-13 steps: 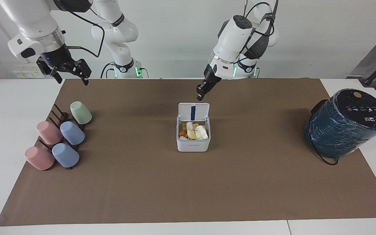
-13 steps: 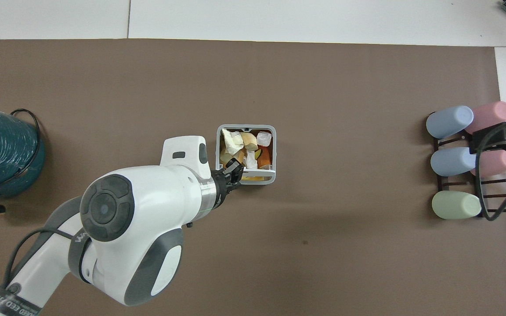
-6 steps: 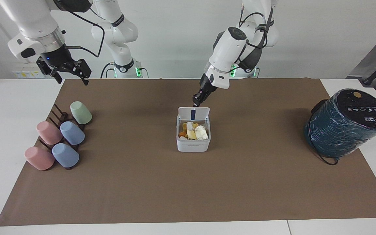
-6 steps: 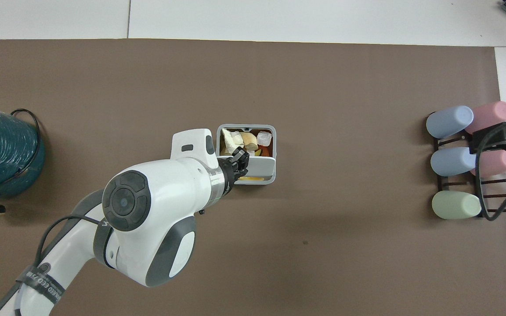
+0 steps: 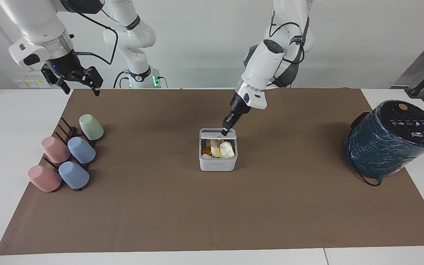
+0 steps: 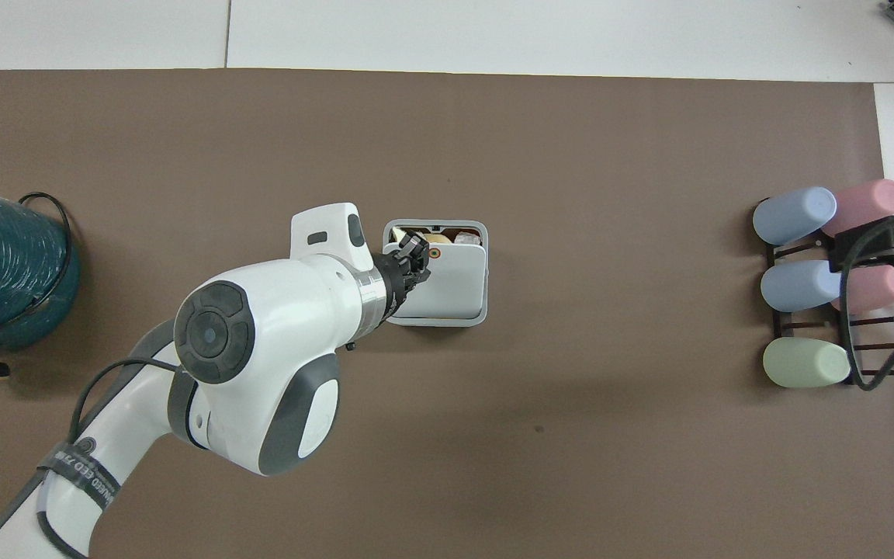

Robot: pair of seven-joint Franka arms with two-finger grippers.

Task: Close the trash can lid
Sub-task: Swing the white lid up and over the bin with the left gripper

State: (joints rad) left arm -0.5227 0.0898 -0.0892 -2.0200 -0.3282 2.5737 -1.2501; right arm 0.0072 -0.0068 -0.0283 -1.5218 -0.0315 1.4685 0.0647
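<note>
The small white trash can (image 5: pixel 218 163) stands in the middle of the brown mat, with scraps showing inside. Its white lid (image 5: pixel 214 135) is tipped well down over the opening but still raised at its free edge. In the overhead view the lid (image 6: pixel 455 283) covers most of the can (image 6: pixel 438 319), and a narrow strip of scraps stays visible. My left gripper (image 5: pixel 225 131) is shut and presses on top of the lid; it also shows in the overhead view (image 6: pixel 416 256). My right gripper (image 5: pixel 76 81) waits in the air over the table's edge, past the cup rack, fingers spread.
A large dark teal cylindrical appliance (image 5: pixel 390 138) with a black cord stands at the left arm's end of the mat. A dark rack (image 5: pixel 66 134) with several pastel cups (image 5: pixel 81 149) lying on it sits at the right arm's end.
My left gripper went over the upright lid and pushed it down and away from the robots. The lid swung from standing open to nearly flat over the can. The right arm stayed put.
</note>
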